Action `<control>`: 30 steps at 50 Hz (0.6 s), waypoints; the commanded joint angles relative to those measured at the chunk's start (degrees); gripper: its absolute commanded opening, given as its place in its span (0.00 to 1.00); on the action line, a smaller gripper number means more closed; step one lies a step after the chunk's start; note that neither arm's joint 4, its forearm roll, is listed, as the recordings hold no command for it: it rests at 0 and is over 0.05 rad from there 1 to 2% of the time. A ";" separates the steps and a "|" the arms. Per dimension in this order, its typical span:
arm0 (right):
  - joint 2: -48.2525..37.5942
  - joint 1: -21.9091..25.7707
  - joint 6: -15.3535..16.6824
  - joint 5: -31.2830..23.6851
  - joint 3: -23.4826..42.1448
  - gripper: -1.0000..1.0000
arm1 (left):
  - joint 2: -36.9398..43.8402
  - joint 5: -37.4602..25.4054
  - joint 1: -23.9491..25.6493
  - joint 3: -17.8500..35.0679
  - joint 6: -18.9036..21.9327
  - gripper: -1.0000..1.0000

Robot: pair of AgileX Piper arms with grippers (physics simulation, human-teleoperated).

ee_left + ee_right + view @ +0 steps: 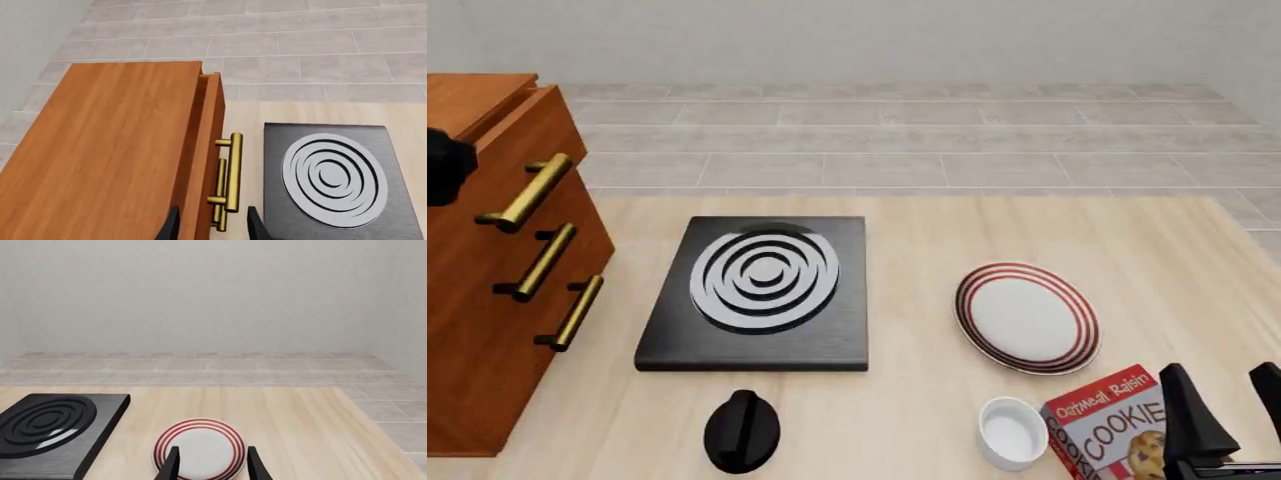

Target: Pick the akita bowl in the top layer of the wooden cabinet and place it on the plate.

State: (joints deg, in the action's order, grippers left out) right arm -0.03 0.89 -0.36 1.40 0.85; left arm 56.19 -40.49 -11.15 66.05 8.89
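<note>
Hovering over the wooden cabinet (pixel 113 150), the left gripper (pixel 212 227) has its fingers spread, one tip to either side of the brass handle (pixel 233 170) of the top layer (pixel 208 150), and nothing is pinched between them. That drawer looks pushed out just a crack from the cabinet front, though from this angle it's hard to be sure. So my read is that we're right at the start: the drawer is not open enough to reach inside, the akita bowl is nowhere to be seen in any view and presumably sits inside it, and the plate (pixel 1026 316) lies bare on the table. Opening, picking and placing are all ahead.

The right gripper (pixel 1228 410) waits low at the near right edge, fingers apart and holding nothing, just beside a cookie box (pixel 1105 422).

The left wrist view alone shows the fingers framing the handle and the slim gap at the drawer's edge; the front view shows only a dark bit of that arm by the top handle. The front view alone gives the layout: black stove slab (pixel 761 292) between cabinet and plate, a black knob (pixel 742 430) and a small white cup (pixel 1013 432) near the front. The right wrist view looks straight over the plate
</note>
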 commanded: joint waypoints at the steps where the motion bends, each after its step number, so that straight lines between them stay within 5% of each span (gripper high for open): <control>1: 0.00 0.07 0.06 -0.02 -0.11 1.00 | 0.29 -0.40 -1.28 -1.25 1.44 1.00; 30: 0.00 0.17 0.03 0.00 -0.14 1.00 | 0.67 2.76 -3.57 -7.63 1.18 1.00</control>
State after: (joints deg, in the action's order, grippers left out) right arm -0.03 1.04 -0.36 1.40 0.72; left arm 56.65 -38.80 -14.42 60.94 10.54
